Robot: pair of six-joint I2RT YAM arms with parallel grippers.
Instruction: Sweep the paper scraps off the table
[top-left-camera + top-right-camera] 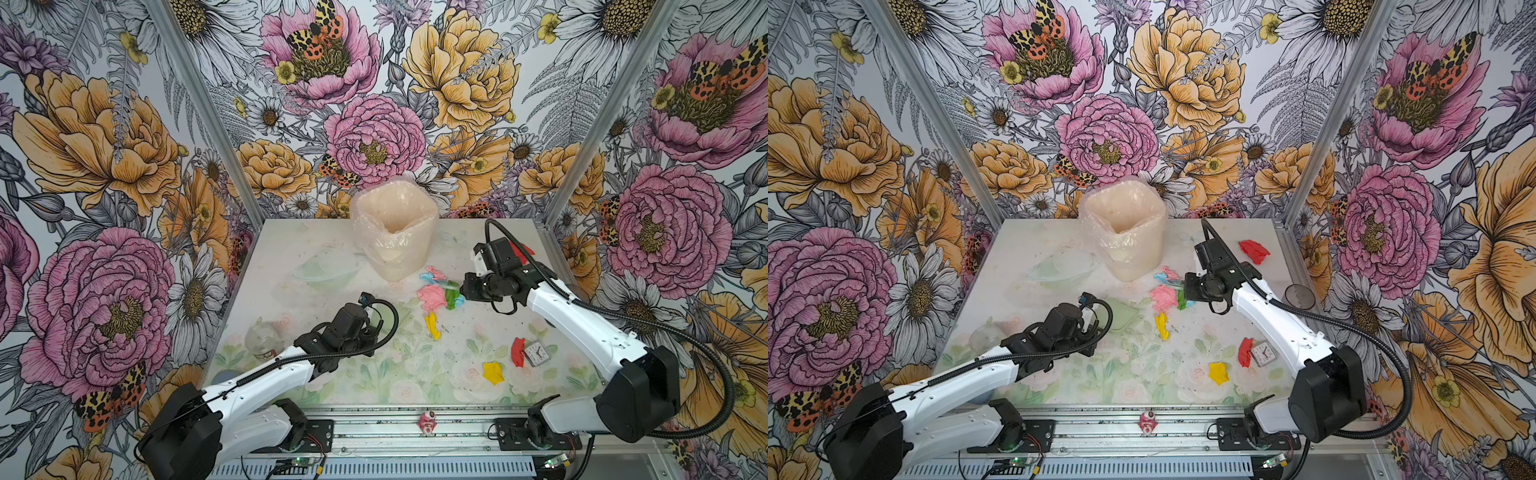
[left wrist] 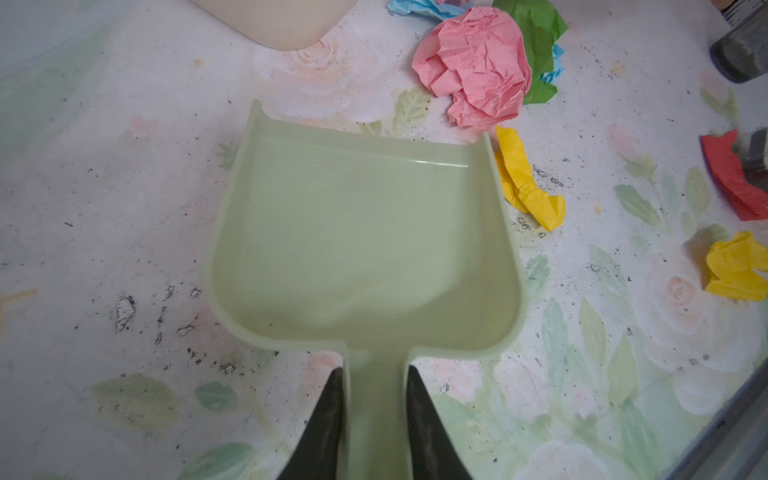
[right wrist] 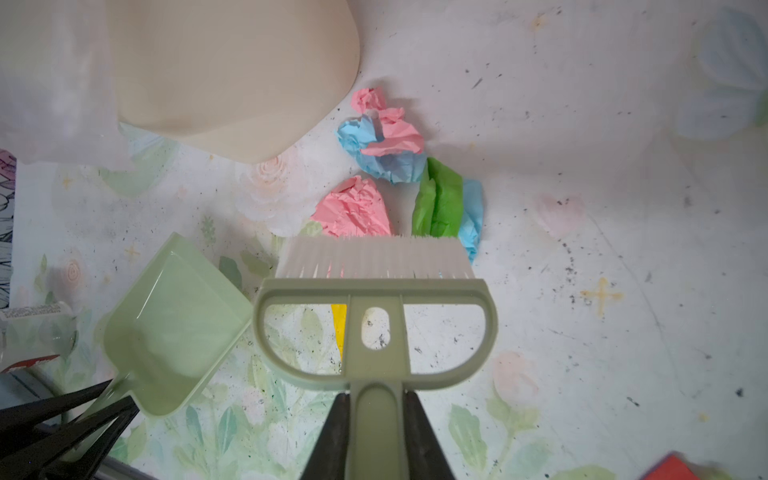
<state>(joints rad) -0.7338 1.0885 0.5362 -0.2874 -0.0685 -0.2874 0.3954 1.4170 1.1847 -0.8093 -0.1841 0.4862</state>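
The left gripper (image 2: pixel 375 372) is clamping the flat handle of a smooth green dustpan (image 2: pixel 361 241) while the right gripper (image 3: pixel 375 395) is pinching a white-bristled brush (image 3: pixel 374 286), with crumpled paper scraps (image 3: pixel 353 208) lying just ahead.

crumpled pink, blue, green, yellow and red paper scraps (image 1: pixel 432 297) lie scattered on the rose-printed table (image 1: pixel 374 374).

Both arms extended forward; left gripper (image 2: pixel 374 369) clamped on dustpan (image 2: pixel 361 232) handle, right gripper (image 3: pixel 376 394) clamped on brush (image 3: pixel 374 328) handle.
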